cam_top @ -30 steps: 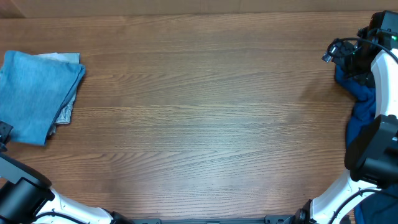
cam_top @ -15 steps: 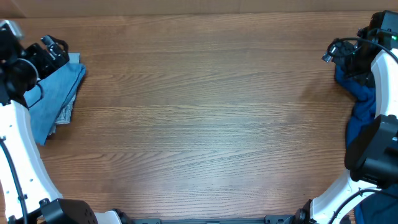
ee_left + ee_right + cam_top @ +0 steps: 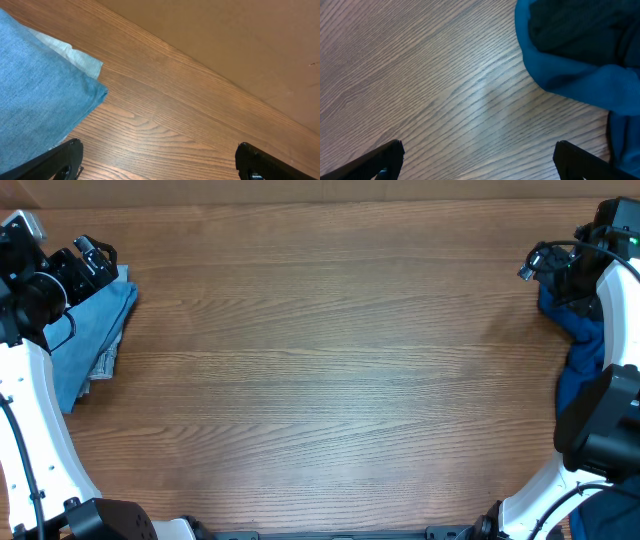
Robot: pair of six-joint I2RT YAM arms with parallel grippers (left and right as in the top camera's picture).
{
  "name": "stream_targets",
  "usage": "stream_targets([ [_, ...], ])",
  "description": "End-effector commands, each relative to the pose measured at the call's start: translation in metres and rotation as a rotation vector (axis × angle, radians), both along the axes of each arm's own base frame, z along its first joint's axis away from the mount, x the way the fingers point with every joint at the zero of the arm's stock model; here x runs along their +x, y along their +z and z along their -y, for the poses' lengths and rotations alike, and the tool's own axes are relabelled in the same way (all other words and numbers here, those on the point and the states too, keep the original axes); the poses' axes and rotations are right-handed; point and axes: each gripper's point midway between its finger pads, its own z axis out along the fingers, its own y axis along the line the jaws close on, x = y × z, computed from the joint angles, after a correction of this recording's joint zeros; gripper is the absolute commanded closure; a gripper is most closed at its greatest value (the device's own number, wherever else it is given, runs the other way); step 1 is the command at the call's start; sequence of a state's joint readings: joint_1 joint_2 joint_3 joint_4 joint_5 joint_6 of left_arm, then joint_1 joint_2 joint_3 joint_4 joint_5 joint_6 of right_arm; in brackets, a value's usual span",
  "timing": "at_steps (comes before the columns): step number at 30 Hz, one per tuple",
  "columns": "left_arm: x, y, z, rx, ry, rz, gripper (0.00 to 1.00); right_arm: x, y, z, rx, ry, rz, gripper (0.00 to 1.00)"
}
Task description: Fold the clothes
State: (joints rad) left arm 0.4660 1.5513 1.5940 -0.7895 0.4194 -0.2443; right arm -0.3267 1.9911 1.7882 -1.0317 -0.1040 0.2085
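While your left gripper (image 3: 158, 161) hangs above the folded denim garment (image 3: 40, 95) and your right gripper (image 3: 482, 159) above the deep-blue top (image 3: 580, 60), both pairs of fingers (image 3: 60, 161) stand spread, gripping nothing.

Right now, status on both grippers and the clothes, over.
Left gripper open, empty, over corner of folded denim. Right gripper open, empty, beside blue top, bunched, unfolded. Nothing seen in the way.

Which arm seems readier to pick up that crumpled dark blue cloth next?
Right, probably. The right gripper, open, hovers beside the crumpled deep-blue top, while the left gripper is across the wooden table over the folded pale-blue denim.
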Motion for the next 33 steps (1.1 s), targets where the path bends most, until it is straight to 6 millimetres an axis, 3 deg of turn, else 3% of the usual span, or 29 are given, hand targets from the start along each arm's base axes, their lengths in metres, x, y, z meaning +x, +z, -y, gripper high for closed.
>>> stream_targets([
  [1, 0.000, 0.000, 0.003, -0.009, -0.008, 0.003, 0.00, 0.002, 0.002, 0.001, -0.005, -0.004, 0.008, 0.00],
  [14, 0.000, 0.000, 0.003, -0.009, -0.008, 0.003, 0.00, 0.002, 0.001, 0.001, -0.004, -0.004, 0.006, 0.00],
  [16, 0.000, 0.000, 0.003, -0.009, -0.008, 0.003, 0.00, 0.001, 0.009, 0.000, -0.010, -0.001, 0.023, 0.00],
  [17, 0.000, 0.000, 0.003, -0.009, -0.008, 0.003, 0.00, 0.001, 0.024, -0.002, -0.019, 0.002, 0.053, 0.00],
  [19, 0.000, 0.000, 0.003, -0.009, -0.008, 0.003, 0.00, -0.003, 0.073, -0.019, -0.052, 0.035, 0.159, 0.00],
  [20, 0.000, 0.000, 0.003, -0.009, -0.008, 0.003, 0.00, -0.009, 0.114, -0.040, -0.075, 0.074, 0.248, 0.00],
  [23, 0.000, 0.000, 0.003, -0.009, -0.008, 0.003, 0.00, -0.029, 0.179, -0.083, -0.101, 0.159, 0.401, 0.00],
  [24, 0.000, 0.000, 0.003, -0.009, -0.008, 0.003, 0.00, -0.045, 0.211, -0.110, -0.106, 0.216, 0.483, 0.00],
  [27, 0.000, 0.000, 0.003, -0.009, -0.008, 0.003, 0.00, -0.097, 0.280, -0.176, -0.090, 0.374, 0.680, 0.00],
  [29, 0.000, 0.000, 0.003, -0.009, -0.008, 0.003, 0.00, -0.149, 0.328, -0.209, -0.082, 0.472, 0.843, 0.00],
  [30, 0.000, 0.000, 0.003, -0.009, -0.008, 0.003, 0.00, -0.167, 0.342, -0.210, -0.090, 0.477, 0.895, 0.00],
  [31, 0.000, 0.000, 0.003, -0.009, -0.008, 0.003, 0.00, -0.207, 0.359, -0.214, -0.064, 0.515, 0.966, 0.00],
  [33, 0.000, 0.000, 0.003, -0.009, -0.008, 0.003, 0.00, -0.253, 0.360, -0.210, -0.028, 0.547, 1.001, 0.00],
])
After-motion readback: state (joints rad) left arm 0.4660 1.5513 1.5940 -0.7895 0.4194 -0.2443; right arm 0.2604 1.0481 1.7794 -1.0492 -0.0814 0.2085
